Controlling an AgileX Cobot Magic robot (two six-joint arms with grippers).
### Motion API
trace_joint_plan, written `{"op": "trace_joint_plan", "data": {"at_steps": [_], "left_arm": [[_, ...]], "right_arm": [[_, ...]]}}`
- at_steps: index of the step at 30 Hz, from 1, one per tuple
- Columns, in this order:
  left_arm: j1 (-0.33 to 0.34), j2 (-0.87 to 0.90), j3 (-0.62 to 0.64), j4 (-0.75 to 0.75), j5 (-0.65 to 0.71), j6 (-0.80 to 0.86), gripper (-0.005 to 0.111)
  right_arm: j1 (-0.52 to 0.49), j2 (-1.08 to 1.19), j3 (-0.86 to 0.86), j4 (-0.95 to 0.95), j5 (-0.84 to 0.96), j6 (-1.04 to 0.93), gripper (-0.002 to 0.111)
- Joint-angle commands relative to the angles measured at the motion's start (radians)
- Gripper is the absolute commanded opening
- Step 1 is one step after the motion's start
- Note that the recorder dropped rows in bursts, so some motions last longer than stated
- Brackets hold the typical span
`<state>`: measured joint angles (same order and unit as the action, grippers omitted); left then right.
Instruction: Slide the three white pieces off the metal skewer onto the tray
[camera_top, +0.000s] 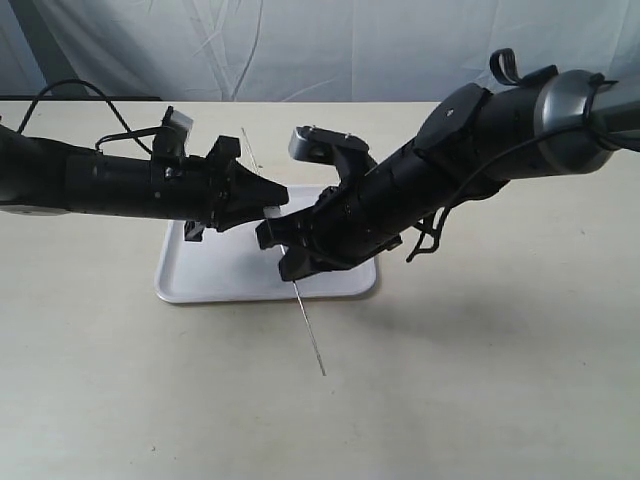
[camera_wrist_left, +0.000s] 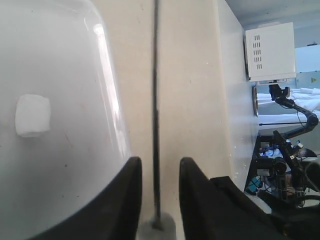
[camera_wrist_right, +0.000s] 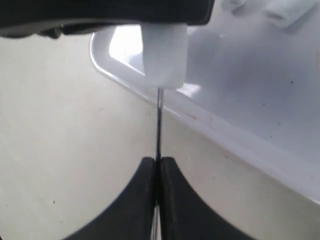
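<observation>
The skewer's (camera_top: 311, 337) free end lies nearest, sticking out past the tray's (camera_top: 200, 286) near rim over the table (camera_top: 480, 380). Its long axis runs on a steep diagonal in the exterior view, from that near tip up and slightly leftwards across the tray to a far tip over the table beyond. There is one skewer and one tray.

The right gripper (camera_wrist_right: 157, 164) is clamped on the skewer, its two black fingers pressed together with the rod pinched between them, just outside the tray's rim. The left gripper (camera_wrist_left: 159, 162) straddles the rod over the tray. Its fingers stand apart on either side, with a gap showing between each finger and the rod, so it grips nothing.

Three white pieces can be counted. One piece (camera_wrist_right: 163, 54) is threaded on the skewer, butted up against the underside of the left gripper, above the tray's edge. Two more, blurred in the right wrist view, lie loose on the tray's floor (camera_wrist_right: 287, 12) (camera_wrist_right: 233, 4). The left wrist view shows one loose piece (camera_wrist_left: 33, 116) on the tray, well to the side of the rod.
</observation>
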<state>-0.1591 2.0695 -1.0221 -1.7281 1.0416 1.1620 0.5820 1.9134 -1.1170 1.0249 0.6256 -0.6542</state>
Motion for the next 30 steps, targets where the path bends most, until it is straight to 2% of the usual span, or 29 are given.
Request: {"op": "trace_joint_plan", "data": {"at_steps": [1, 14, 24, 30], "left_arm": [[-0.002, 0.002, -0.004, -0.016, -0.019, 0.002, 0.026], [-0.002, 0.002, -0.004, 0.011, 0.050, 0.009, 0.026], [-0.002, 0.002, -0.004, 0.046, 0.043, 0.020, 0.026], [-0.002, 0.002, -0.004, 0.058, 0.006, 0.020, 0.036]], "right_arm": [[0.002, -0.003, -0.006, -0.075, 0.010, 0.057, -0.001], [0.002, -0.003, -0.006, -0.056, -0.109, 0.057, -0.001], [0.002, -0.003, -0.006, -0.049, -0.124, 0.057, -0.001], [0.002, -0.003, -0.006, -0.049, -0.139, 0.057, -0.001]]}}
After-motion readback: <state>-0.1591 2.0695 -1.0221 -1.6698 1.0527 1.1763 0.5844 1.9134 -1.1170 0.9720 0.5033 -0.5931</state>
